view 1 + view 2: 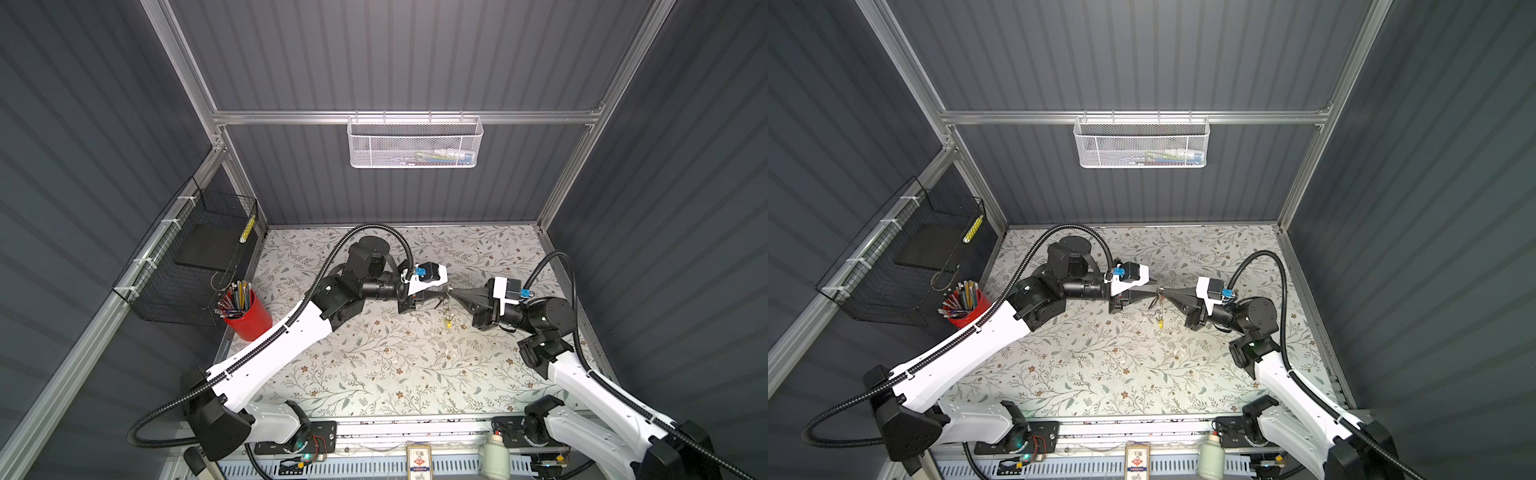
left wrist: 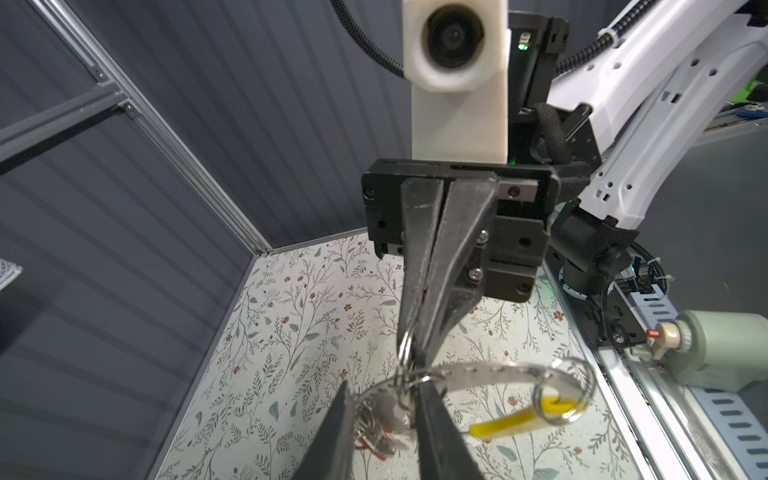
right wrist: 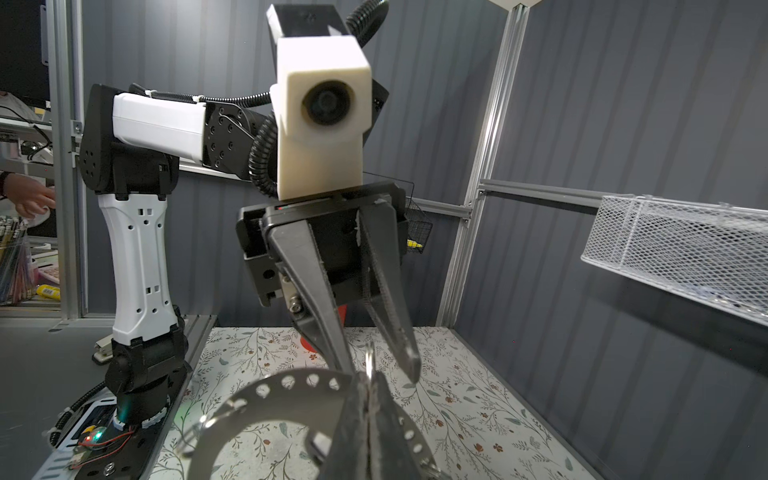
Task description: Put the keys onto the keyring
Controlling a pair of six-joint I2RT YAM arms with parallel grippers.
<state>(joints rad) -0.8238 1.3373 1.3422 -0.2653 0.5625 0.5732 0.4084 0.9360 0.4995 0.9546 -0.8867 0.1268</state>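
Both grippers meet nose to nose in mid-air over the table's back half. The keyring (image 2: 478, 369) is a grey perforated metal hoop, with a yellow tag (image 2: 509, 422) on a small ring; it also shows as the keyring (image 3: 291, 384). My right gripper (image 3: 368, 384) is shut on the keyring, and a small split ring (image 3: 370, 359) pokes up from its tips. My left gripper (image 2: 385, 384) is open. Between its fingers hang the keys (image 2: 376, 432), a bunch with an orange-red tag. In both top views the keyring (image 1: 447, 313) (image 1: 1159, 312) dangles under the two tips.
The floral table (image 1: 374, 374) lies below. A red cup of pencils (image 1: 248, 316) and a black wire basket (image 1: 187, 266) stand at the left. A white mesh basket (image 1: 415, 143) hangs on the back wall. A pale bottle (image 1: 494, 455) sits at the front edge.
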